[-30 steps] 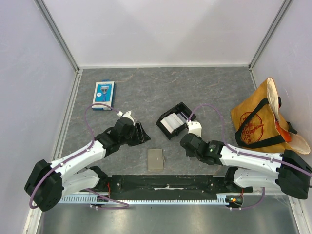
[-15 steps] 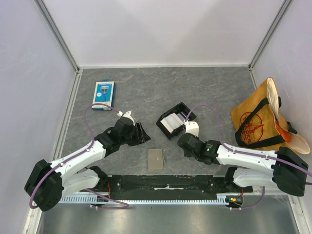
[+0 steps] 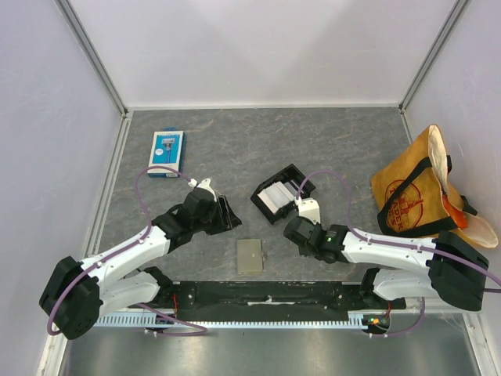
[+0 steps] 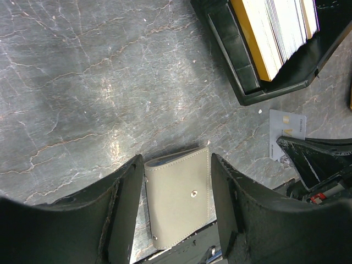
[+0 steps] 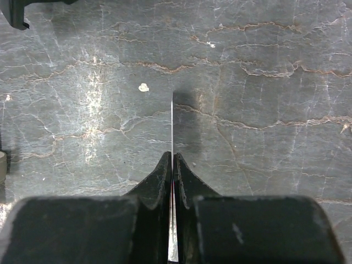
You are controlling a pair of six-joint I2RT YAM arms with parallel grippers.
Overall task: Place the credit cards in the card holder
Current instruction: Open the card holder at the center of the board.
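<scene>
From above, the card holder point(image 3: 250, 256) lies flat on the table, just ahead of the left claw point(image 3: 228, 213). In the left wrist view the claw is about half open, with the closed holder framed between its fingers. In the right wrist view the right claw point(image 5: 172, 158) pinches one credit card point(image 5: 172, 121) edge-on, its long axis pointing straight out past the fingertips.

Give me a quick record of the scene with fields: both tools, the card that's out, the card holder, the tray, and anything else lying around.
left tool: open, holding nothing
right tool: shut on one credit card, seen edge-on from its wrist
card holder: folded shut, flat on the table, untouched
black tray: holds a stack of cards
other: blue-and-white pack far left; orange tote bag right
</scene>
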